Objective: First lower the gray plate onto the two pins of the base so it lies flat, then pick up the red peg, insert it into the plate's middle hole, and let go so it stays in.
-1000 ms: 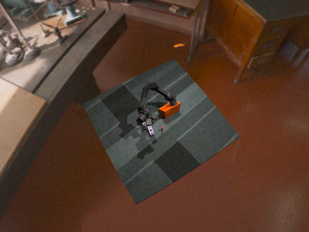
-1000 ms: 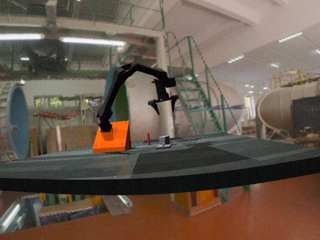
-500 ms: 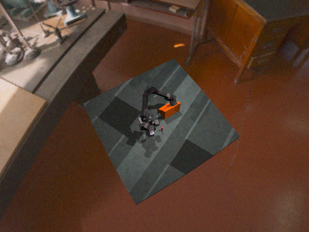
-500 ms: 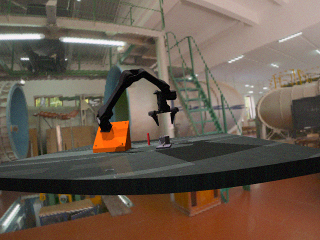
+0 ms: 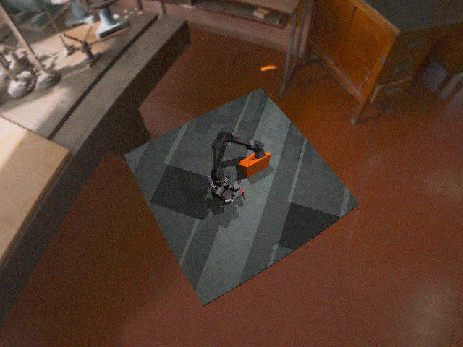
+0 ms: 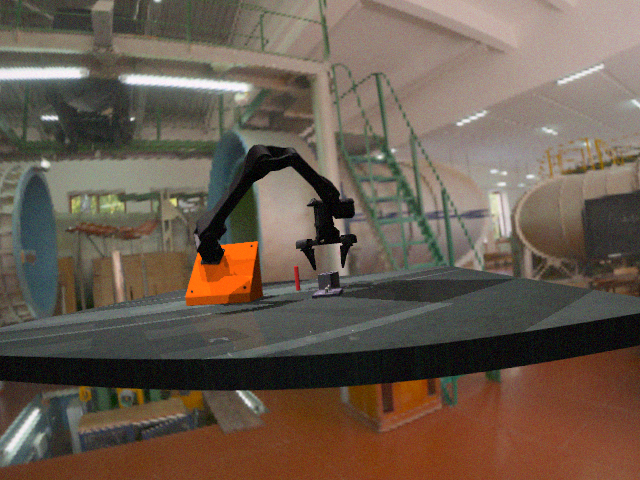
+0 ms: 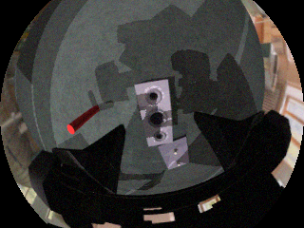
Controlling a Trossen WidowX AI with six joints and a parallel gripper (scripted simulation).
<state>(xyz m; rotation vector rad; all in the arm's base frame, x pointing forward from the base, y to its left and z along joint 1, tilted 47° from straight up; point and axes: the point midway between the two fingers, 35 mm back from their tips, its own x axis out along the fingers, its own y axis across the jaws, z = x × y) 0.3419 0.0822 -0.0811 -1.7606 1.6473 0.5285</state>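
The gray plate (image 6: 328,280) (image 7: 163,86) is a block with three holes in a row. It rests on the table beside the base, not over its pins. The flat base (image 5: 210,181) (image 6: 320,295) (image 7: 167,154) shows two small pins in the wrist view, near the plate's lower end. The red peg (image 5: 242,193) (image 6: 297,278) (image 7: 85,120) stands upright on the table, apart from both. My gripper (image 6: 328,267) (image 7: 160,122) is open and empty, pointing down just above the plate, with one fingertip to each side of it in the wrist view. In the top view the arm mostly hides plate and base.
An orange wedge-shaped block (image 5: 257,165) (image 6: 227,281) stands at the arm's foot, on the peg's side of the plate. The gray patterned table (image 5: 231,238) (image 6: 289,330) carries everything, and its edges lie well away from the parts. The arm casts shadows around the plate.
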